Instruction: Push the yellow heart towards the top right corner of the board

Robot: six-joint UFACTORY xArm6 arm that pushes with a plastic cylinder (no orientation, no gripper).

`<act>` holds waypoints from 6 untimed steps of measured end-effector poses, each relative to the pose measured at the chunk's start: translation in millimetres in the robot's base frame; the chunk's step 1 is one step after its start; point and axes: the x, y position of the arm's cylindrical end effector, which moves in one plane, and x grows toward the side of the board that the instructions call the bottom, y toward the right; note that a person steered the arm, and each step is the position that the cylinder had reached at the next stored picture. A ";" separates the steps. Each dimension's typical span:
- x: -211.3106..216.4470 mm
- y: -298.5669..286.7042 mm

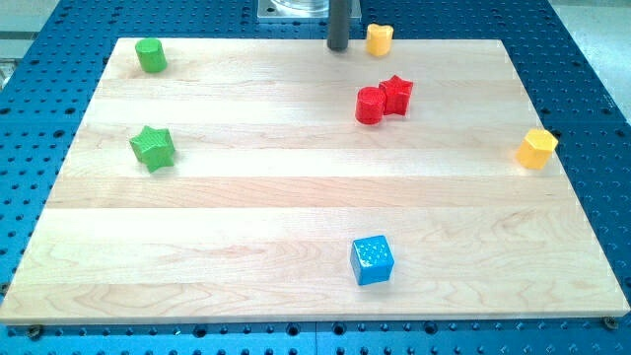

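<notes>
One yellow heart [380, 38] sits just at three o'clock of my tip [338, 47], which grips nothing; red blocks [384, 100] lie at five o'clock.

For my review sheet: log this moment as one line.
my tip: top edge, left of yellow block, apart | other yellow block: right edge

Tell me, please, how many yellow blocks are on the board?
2: one yellow block at the view's top edge, just right of my tip; another yellow block at the right edge. None seems hidden.
</notes>
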 end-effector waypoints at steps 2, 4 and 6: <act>-0.3 83.4; 0.5 142.5; 27.1 148.3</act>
